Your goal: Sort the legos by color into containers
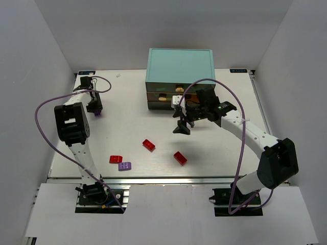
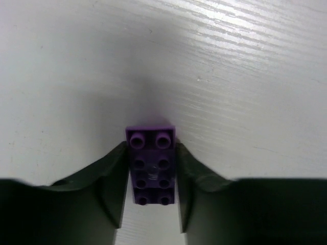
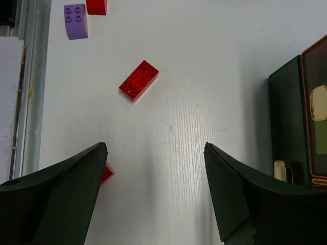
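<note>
I am pinching the dark purple studded plastic brick (image 2: 151, 171) in the left gripper (image 2: 151, 150), far left on the white table (image 1: 225, 153), well apart from the teal-topped drawer cabinet (image 1: 180, 64). The right gripper (image 3: 154, 150) is hanging wide apart, holding nothing. I am gripping most of the brick's length, so it should not pivot or slip out when lifted.

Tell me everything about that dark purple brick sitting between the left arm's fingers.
The purple brick is a glossy dark violet plastic block, oblong, with eight round studs in two rows of four. It lies studs up, lengthwise between the fingers of the left tool, which touch both long sides; its far end pokes out past them. It is over the far left part of the white table; whether it rests there or is lifted, I cannot tell.
</note>
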`<state>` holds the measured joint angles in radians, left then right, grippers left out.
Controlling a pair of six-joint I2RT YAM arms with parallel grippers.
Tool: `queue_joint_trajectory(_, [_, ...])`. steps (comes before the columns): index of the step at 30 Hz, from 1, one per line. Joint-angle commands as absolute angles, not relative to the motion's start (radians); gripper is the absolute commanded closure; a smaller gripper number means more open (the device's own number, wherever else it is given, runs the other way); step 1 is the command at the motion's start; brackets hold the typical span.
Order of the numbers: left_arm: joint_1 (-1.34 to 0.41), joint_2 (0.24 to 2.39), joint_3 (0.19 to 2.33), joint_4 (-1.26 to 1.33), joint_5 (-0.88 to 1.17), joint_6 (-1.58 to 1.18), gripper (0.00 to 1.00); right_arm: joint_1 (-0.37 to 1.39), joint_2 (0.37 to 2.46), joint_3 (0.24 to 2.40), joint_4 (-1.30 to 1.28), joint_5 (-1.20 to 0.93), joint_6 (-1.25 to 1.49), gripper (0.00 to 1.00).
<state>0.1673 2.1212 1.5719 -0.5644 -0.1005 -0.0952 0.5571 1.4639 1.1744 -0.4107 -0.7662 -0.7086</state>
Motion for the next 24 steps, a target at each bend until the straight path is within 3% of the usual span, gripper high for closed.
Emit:
queue_joint_trajectory(1, [0.17,2.12,1.579,-0.565,-0.083,-0.098,0.57,0.549,1.468,1.21,-0.407,-0.755,-0.721,0.18])
queue_joint_trajectory(6, [0.17,2.065,1.531,-0.557,-0.014,-0.13,0.75,0.543,1.459,1.201,-0.385,-0.738,-0.701,0.19])
queue_joint_trajectory(9, [0.144,1.972,1.5,-0.548,0.115,-0.167,0.88,0.545,1.439,1.184,-0.3,-0.674,-0.611,0.2])
queue_joint_trajectory(12, [0.098,1.814,1.399,-0.449,0.345,-0.256,0.92,0.542,1.39,1.12,-0.172,-0.542,-0.499,0.25])
queue_joint_trajectory(13, [0.085,1.768,1.37,-0.418,0.391,-0.277,0.92,0.537,1.365,1.105,-0.1,-0.52,-0.442,0.3])
queue_joint_trajectory(14, [0.069,1.725,1.309,-0.355,0.478,-0.302,0.92,0.529,1.355,1.086,-0.072,-0.47,-0.413,0.49])
queue_joint_trajectory(16, [0.012,1.601,1.25,-0.287,0.564,-0.366,0.92,0.52,1.336,1.074,0.024,-0.399,-0.295,0.76])
queue_joint_trajectory(17, [-0.009,1.565,1.215,-0.244,0.599,-0.38,0.92,0.509,1.332,1.084,0.032,-0.372,-0.27,0.97])
queue_joint_trajectory(24, [-0.198,1.361,1.155,-0.091,0.712,-0.423,0.94,0.443,1.316,1.199,0.051,-0.351,-0.124,1.0])
